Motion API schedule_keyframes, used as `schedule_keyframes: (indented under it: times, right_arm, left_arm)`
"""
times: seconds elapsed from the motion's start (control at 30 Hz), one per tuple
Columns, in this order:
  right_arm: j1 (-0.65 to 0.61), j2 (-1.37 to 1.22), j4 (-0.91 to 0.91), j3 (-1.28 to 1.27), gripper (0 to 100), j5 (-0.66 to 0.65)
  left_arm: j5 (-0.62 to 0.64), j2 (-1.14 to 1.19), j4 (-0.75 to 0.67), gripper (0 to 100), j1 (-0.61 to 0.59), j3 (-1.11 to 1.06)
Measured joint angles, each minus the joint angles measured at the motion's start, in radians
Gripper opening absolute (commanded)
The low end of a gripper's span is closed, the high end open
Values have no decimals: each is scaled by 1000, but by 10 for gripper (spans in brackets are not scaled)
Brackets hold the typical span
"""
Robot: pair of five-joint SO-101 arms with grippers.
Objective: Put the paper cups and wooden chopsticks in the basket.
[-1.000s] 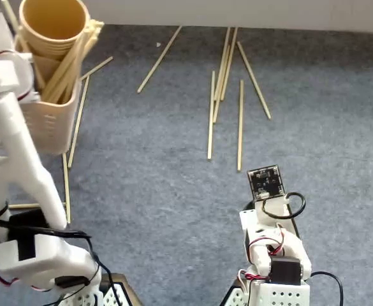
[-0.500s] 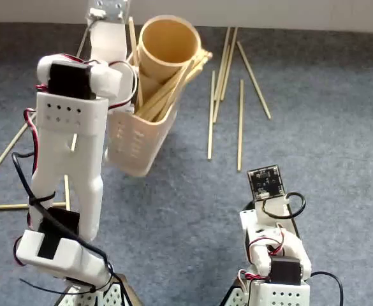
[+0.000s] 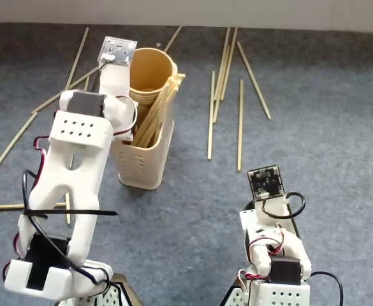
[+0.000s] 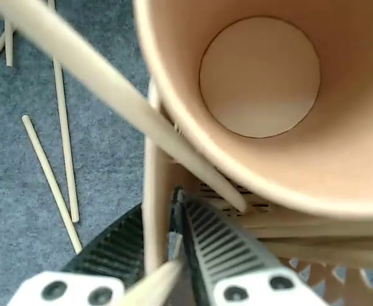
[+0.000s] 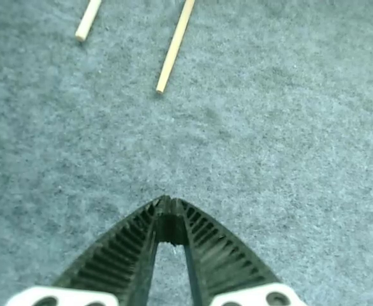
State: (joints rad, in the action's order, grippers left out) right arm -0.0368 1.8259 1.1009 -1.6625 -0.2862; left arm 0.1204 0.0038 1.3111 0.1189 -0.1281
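Left of centre on the carpet (image 3: 314,127) the basket (image 3: 141,159) stands upright with the left gripper (image 4: 175,210) clenched on its rim, jaws pinching the cream wall from above. Stacked paper cups (image 3: 149,70) sit inside and take up most of the mouth. A bundle of chopsticks (image 3: 157,108) is wedged between the cups and the basket wall, leaning out over the rim toward the right arm's side. Cups look done. Loose chopsticks (image 3: 240,124) are not: several lie flat in a rough fan beyond the right arm, more on the carpet on the left arm's side of the basket, and one by the left arm's base. Right gripper (image 5: 168,210) is closed on nothing, tips together, hovering low over bare carpet with two stick ends just ahead of it. My read: the step in hand is positioning or steadying the basket, with stick collection still to go. Next move probably falls to the right arm: open the jaws, go for the nearest stick, pinch near mid-length so it doesn't swing, then feed it end-first into the narrow gap beside the cups. Thin sticks flat on carpet mean the jaws must get right down. Left should hold the basket steady, since a nudge from a stick could tip it.
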Motion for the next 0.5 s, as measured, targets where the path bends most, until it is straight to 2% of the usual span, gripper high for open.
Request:
schedule_keyframes:
  times: [0.2, 0.5]
  right_arm:
    - [0, 0, 0, 0, 10, 0]
    - [0, 0, 0, 0, 10, 0]
  left_arm:
    - [95, -6, 35, 8, 60, 2]
    - [92, 15, 276, 21, 84, 347]
